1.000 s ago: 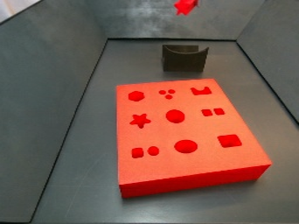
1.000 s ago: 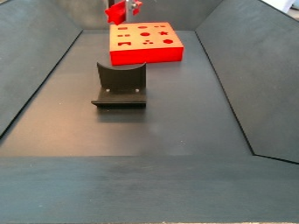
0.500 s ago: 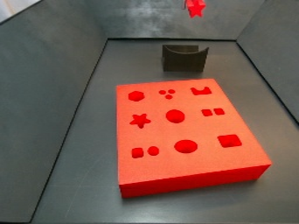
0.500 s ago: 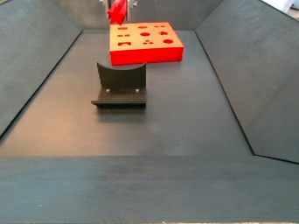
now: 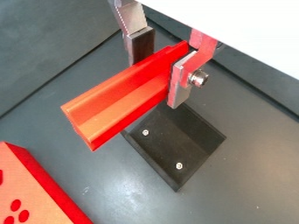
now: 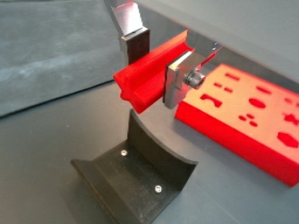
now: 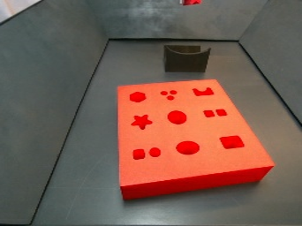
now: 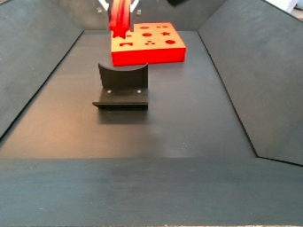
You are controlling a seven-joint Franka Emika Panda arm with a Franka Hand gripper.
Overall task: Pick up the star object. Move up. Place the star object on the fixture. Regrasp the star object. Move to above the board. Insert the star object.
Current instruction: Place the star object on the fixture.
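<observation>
Red star object, a long bar w/ ridged sides, sits clamped between the gripper's two silver fingers; jaws closed narrow on it, pads pressing opposite faces near one end, rest of the bar sticking out free. Other wrist view shows the same grip, the bar seen more end-on. Gripper is up in the air, above the fixture, not touching it. Fixture is dark grey, base plate w/ two small screws, curved notch visible in a wrist view. Board lies just beyond the fixture, a corner also showing in a wrist view.

One side view: board on the floor, near side, holes facing up; fixture behind it toward the far wall, apart from it. Only a red scrap of the bar shows at the top edge. In a side view the bar hangs upright-ish over the gap between fixture and board; gripper itself mostly cut off there.
</observation>
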